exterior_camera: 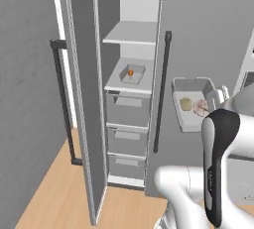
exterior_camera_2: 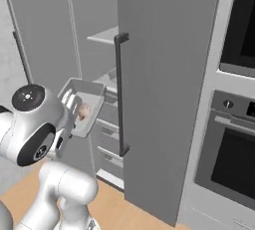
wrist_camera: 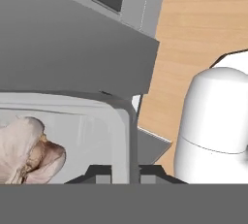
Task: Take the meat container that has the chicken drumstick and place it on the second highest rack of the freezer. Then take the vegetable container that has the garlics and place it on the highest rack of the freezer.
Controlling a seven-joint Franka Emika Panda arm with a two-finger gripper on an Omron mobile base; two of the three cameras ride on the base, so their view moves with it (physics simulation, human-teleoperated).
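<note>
The freezer (exterior_camera: 126,5) stands open, white inside. On its second highest rack (exterior_camera: 115,83) rests the meat container (exterior_camera: 139,77) with the small orange chicken drumstick (exterior_camera: 130,73) in it. The highest rack (exterior_camera: 130,35) above is bare. My gripper (exterior_camera: 219,98) is shut on the rim of the grey vegetable container (exterior_camera: 184,120), held in the air right of the freezer opening, before a closed grey door. The pale garlics (exterior_camera: 194,105) lie side by side inside. In the hand view the gripper (wrist_camera: 123,172) pinches the container wall (wrist_camera: 124,121) beside the garlics (wrist_camera: 24,150). From the right, the gripper (exterior_camera_2: 69,102) holds the container (exterior_camera_2: 92,92).
The freezer's open door (exterior_camera: 82,99) with its black bar handle (exterior_camera: 61,99) swings out at the left. A closed tall door with a black handle (exterior_camera_2: 120,94) stands right of the opening. Grey drawers (exterior_camera: 128,109) sit under the racks. An oven (exterior_camera_2: 234,159) is at the far right.
</note>
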